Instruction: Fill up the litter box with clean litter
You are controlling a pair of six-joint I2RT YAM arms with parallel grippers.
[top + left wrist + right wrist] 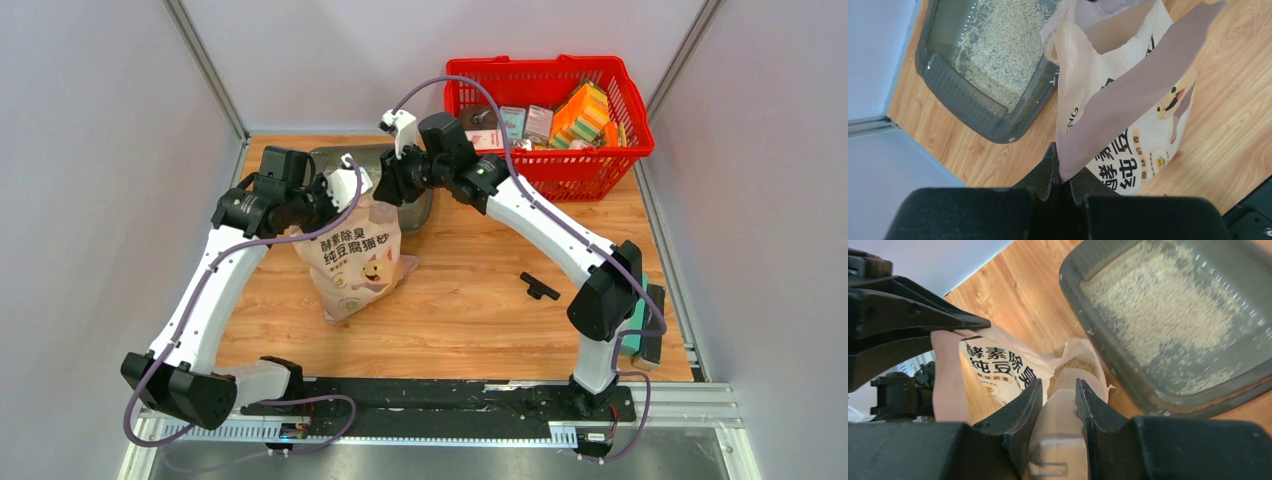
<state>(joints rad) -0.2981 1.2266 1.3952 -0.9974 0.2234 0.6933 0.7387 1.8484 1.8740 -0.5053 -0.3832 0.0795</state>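
Note:
The dark grey litter box (330, 157) sits at the back of the table, largely under both arms. In the left wrist view it (948, 85) holds a layer of pale litter (1003, 50), as it does in the right wrist view (1168, 325). The cream litter bag (355, 262) stands open in front of it. My left gripper (1062, 170) is shut on the bag's top edge (1108, 115). My right gripper (1058, 385) is shut on the translucent pink scoop (1060, 415), whose bowl holds litter (1073, 366) at the bag's mouth.
A red mesh basket (545, 65) with boxes and packets stands at the back right. A small black part (538, 289) lies on the wood right of the bag. A green and black block (640, 325) sits at the right edge. Grey walls close in three sides.

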